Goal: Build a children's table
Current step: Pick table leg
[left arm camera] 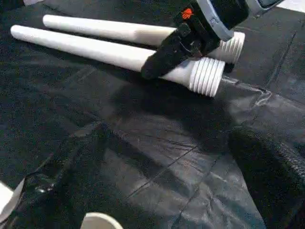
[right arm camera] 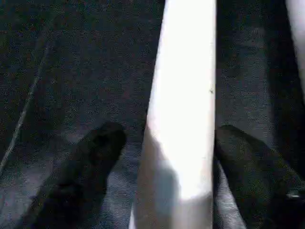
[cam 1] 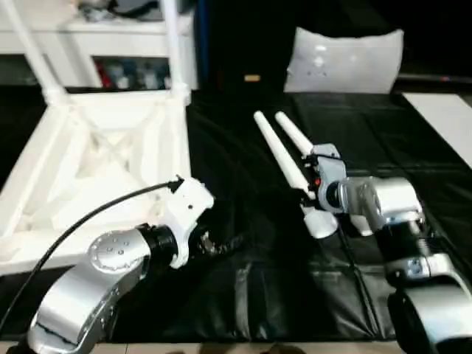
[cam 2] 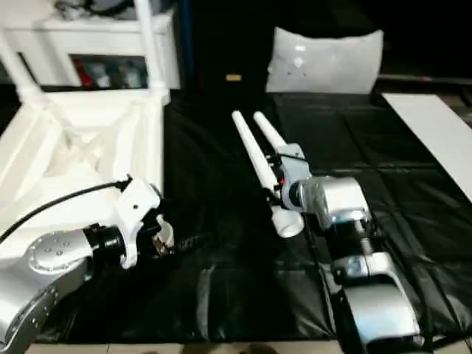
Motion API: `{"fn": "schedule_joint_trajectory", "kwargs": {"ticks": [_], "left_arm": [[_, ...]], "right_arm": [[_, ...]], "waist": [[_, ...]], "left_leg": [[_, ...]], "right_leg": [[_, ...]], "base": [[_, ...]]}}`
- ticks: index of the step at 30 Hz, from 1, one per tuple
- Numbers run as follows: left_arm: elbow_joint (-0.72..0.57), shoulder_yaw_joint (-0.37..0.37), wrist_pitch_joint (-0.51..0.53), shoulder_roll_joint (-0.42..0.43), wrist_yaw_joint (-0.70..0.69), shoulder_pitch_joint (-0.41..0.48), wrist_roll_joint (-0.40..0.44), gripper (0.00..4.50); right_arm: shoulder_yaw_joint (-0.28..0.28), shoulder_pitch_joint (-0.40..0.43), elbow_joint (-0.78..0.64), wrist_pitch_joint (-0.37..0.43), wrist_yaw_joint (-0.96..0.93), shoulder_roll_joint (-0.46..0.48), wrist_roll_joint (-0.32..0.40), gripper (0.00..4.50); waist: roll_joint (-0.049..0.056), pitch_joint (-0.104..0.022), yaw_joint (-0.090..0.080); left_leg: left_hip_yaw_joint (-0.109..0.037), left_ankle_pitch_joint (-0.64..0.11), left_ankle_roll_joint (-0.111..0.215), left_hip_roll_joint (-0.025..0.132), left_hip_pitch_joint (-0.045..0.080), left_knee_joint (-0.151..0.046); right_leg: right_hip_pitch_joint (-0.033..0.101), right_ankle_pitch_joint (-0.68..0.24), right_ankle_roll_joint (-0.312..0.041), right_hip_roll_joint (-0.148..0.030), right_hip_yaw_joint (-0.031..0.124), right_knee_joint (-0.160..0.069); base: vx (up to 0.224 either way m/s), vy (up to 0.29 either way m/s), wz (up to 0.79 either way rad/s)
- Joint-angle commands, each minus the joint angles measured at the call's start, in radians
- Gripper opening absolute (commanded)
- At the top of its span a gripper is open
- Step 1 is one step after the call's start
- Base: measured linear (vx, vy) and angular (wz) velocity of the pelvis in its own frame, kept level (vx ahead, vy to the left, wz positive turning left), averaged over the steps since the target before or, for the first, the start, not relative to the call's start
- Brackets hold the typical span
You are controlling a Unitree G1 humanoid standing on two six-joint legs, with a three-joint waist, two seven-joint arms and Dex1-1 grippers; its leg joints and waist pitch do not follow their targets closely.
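R claw (right arm camera: 167, 143) sat open astride the near leg (cam 1: 284, 166), leg's long axis running fwd between its fingers; L claw (cam 2: 166, 236) open, way off.

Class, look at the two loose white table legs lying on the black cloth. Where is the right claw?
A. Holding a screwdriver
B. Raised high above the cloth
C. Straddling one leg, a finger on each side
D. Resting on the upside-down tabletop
C: the right claw has one black finger each side of a white leg lying on the black cloth.

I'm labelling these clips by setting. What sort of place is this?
Probably an indoor lab or test workspace: a work surface under a black sheet, white shelving behind, and an upturned white table top beside two loose legs.
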Motion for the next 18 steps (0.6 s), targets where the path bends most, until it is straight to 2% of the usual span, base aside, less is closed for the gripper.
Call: {"fn": "schedule_joint_trajectory", "kwargs": {"ticks": [1,4,6,9,11,18], "left_arm": [[-0.007,-0.006,0.013,0.002,-0.004,-0.011,-0.007,4.5],[-0.009,-0.008,0.02,-0.001,-0.003,-0.012,-0.009,4.5],[-0.01,-0.01,0.023,0.002,-0.002,-0.012,-0.01,4.5],[-0.009,-0.012,0.023,0.005,0.0,-0.011,-0.011,4.5],[-0.011,-0.013,0.022,0.007,0.001,-0.008,-0.012,4.5],[-0.002,-0.017,0.026,0.009,0.005,-0.017,-0.008,4.5]], "right_arm": [[0.017,-0.017,0.034,0.008,0.03,-0.012,0.004,3.08],[0.03,-0.024,0.064,0.001,0.054,-0.012,0.003,2.96],[0.03,-0.031,0.081,-0.002,0.062,-0.011,0.002,2.64],[0.03,-0.031,0.091,-0.005,0.066,-0.009,0.0,2.5],[0.031,-0.032,0.1,-0.009,0.073,-0.009,-0.002,2.23],[0.019,-0.032,0.103,-0.022,0.082,-0.014,-0.002,1.98]], "waist": [[0.002,-0.054,0.002],[0.002,-0.052,0.002],[0.001,-0.052,0.002],[0.002,-0.052,0.003],[0.002,-0.053,0.003],[0.002,-0.051,0.003]], "left_leg": [[-0.009,-0.04,0.007,0.066,-0.007,-0.082],[-0.008,-0.055,-0.001,0.067,-0.007,-0.083],[-0.006,-0.067,-0.005,0.066,-0.007,-0.084],[-0.004,-0.062,-0.006,0.068,-0.007,-0.084],[-0.002,-0.061,-0.006,0.069,-0.006,-0.084],[0.002,-0.08,-0.013,0.07,-0.004,-0.086]], "right_leg": [[0.055,-0.09,-0.274,-0.098,0.049,-0.076],[0.053,-0.121,-0.265,-0.099,0.049,-0.079],[0.051,-0.147,-0.256,-0.098,0.05,-0.082],[0.05,-0.15,-0.251,-0.099,0.05,-0.082],[0.048,-0.146,-0.252,-0.098,0.049,-0.081],[0.044,-0.172,-0.244,-0.097,0.05,-0.085]], "base": [[0.0,0.0,0.0],[0.0,0.0,0.0],[0.0,0.0,0.0],[0.0,0.0,0.0],[0.0,0.0,0.0],[0.0,0.0,0.0]]}}
